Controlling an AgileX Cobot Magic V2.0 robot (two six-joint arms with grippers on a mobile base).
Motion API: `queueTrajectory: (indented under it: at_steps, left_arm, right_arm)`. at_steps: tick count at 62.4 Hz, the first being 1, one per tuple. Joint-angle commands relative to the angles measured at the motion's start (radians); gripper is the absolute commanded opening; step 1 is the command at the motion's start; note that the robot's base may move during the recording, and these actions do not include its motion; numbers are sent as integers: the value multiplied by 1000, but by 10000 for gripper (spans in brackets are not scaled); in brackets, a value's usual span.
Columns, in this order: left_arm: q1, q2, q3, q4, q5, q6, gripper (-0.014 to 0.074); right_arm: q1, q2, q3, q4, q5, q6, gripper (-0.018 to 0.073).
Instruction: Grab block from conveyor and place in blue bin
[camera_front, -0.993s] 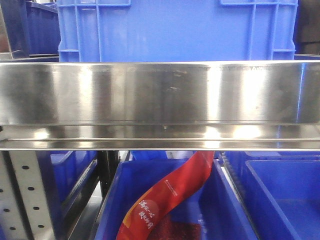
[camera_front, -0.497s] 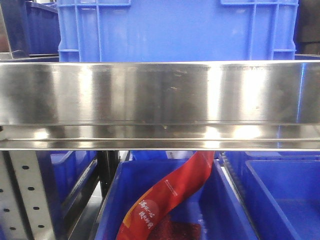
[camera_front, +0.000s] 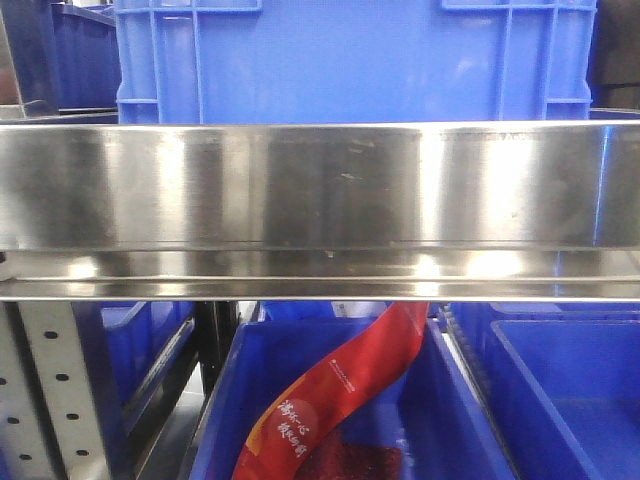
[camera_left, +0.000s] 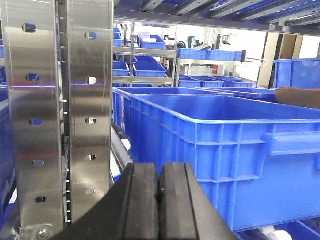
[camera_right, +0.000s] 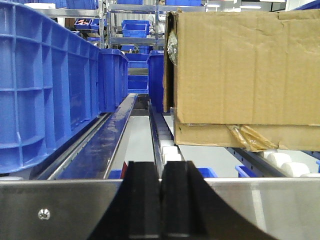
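A wide shiny steel rail (camera_front: 320, 185) is running across the middle of the frame and is reflecting the light. Behind it, in the upper part, a big blue crate (camera_front: 350, 60) is standing. Below the rail, at the lower centre, a red banner (camera_front: 335, 395) with white characters is lying diagonally inside a blue bin (camera_front: 225, 420). Another blue bin (camera_front: 570, 400) is sitting at the lower right, and a perforated metal post (camera_front: 55, 395) is standing at the lower left.

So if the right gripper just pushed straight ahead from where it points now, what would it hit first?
Probably the steel rail running crosswise just past the right gripper, whose jaws are shut. If it cleared that, the lane between the blue crates and the cardboard box looks open, though depth is hard to judge.
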Motion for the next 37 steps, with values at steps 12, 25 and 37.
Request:
queueTrajectory:
  at_steps: [12,25,37]
  left_arm:
    - [2,-7,2,1,-16,-4,-111]
    - [24,-50,13,126,-17,-4,-111]
    - [174,-134,183,122,-104,-9,-111]
  right_arm:
    - [-4,-4,0,-7,-13,-2,-162]
    - [-4,-4,0,-7,-13,-2,-162]
    - [-4,-4,0,-7,-13,-2,-162]
